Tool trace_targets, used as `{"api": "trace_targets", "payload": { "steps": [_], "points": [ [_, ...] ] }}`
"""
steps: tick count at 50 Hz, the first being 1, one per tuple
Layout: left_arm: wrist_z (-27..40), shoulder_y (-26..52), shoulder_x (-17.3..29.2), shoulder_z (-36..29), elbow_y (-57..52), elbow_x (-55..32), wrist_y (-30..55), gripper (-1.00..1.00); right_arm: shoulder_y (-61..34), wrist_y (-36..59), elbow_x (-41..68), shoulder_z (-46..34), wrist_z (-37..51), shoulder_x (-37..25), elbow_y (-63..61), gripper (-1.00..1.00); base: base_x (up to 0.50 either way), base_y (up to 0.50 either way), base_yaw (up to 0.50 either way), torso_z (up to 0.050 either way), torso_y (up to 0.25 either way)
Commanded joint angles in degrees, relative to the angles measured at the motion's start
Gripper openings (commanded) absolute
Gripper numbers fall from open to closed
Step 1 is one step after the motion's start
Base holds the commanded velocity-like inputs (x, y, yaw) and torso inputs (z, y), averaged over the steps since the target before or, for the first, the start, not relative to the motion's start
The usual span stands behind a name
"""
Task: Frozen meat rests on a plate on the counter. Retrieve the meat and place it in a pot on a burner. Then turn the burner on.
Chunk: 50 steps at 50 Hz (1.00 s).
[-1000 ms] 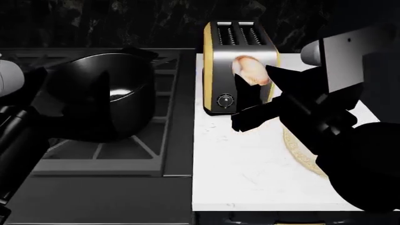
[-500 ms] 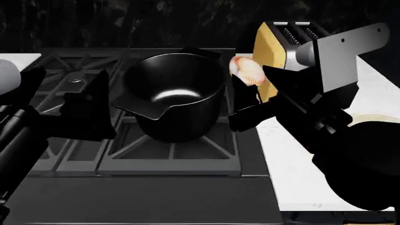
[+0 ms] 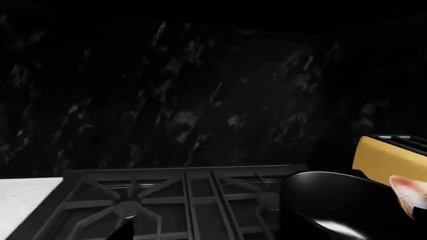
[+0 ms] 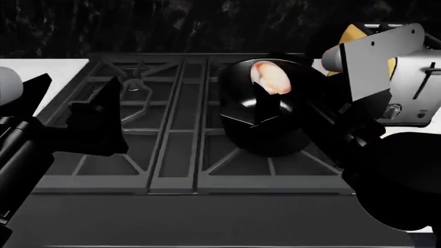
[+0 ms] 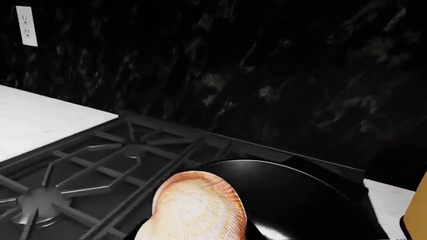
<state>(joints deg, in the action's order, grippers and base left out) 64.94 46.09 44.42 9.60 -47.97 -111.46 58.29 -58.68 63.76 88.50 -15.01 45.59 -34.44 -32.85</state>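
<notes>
My right gripper (image 4: 269, 89) is shut on the frozen meat (image 4: 270, 77), a pale pinkish lump, and holds it above the mouth of the glossy black pot (image 4: 265, 124). The pot stands on the right-hand burner's grate (image 4: 276, 165). In the right wrist view the meat (image 5: 197, 207) fills the foreground, with the pot (image 5: 300, 200) just behind and below it. My left gripper (image 4: 72, 93) is open and empty over the left side of the stove. The left wrist view shows the pot (image 3: 333, 210) and the meat (image 3: 410, 192) at its edge. The plate is out of view.
A silver and yellow toaster (image 4: 413, 93) stands on the white counter (image 4: 424, 132) right of the stove, behind my right arm. The left burner (image 4: 134, 85) is bare. More white counter (image 4: 41, 72) lies left of the stove. A dark marbled wall is behind.
My right gripper has carried the meat left, from in front of the toaster over the counter to above the pot. The head view has swung left with it. The left arm has moved left too.
</notes>
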Motion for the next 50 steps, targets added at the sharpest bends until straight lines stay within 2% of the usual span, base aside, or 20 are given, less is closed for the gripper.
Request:
{"api": "trace_targets", "payload": {
  "steps": [1, 16, 25, 32, 50],
  "points": [
    [-0.7, -0.7, -0.1, 0.5, -0.1, 0.6, -0.1, 1.00, -1.0, 0.4, -0.2, -0.5, 0.1, 0.1, 0.1, -1.00, 0.00, 0.50, 0.00, 0.000, 0.000],
    [-2.2, -1.0, -0.8, 0.5, 0.8, 2.3, -0.1, 1.00, -5.4, 3.2, 1.2, -3.2, 3.4, 0.5, 4.0, -1.00, 0.00, 0.02, 0.00, 0.000, 0.000],
    [-4.2, 1.0, -1.6, -0.1, 3.9, 4.6, 0.1, 1.00, -13.0, 5.6, 5.8, -5.6, 6.8, 3.0, 15.1, -1.00, 0.00, 0.00, 0.00, 0.000, 0.000],
    [-6.5, 0.9, -2.9, -0.4, 5.8, 7.9, 0.6, 1.00, -16.7, 6.5, 3.2, -7.5, 3.3, 4.2, 23.3, -1.00, 0.00, 0.00, 0.00, 0.000, 0.000],
    [-8.0, -0.5, -2.9, 0.4, 6.5, 9.9, 0.1, 1.00, -23.9, 6.8, -5.6, -13.6, -7.9, 7.0, 38.3, -1.00, 0.00, 0.00, 0.00, 0.000, 0.000]
  ]
}}
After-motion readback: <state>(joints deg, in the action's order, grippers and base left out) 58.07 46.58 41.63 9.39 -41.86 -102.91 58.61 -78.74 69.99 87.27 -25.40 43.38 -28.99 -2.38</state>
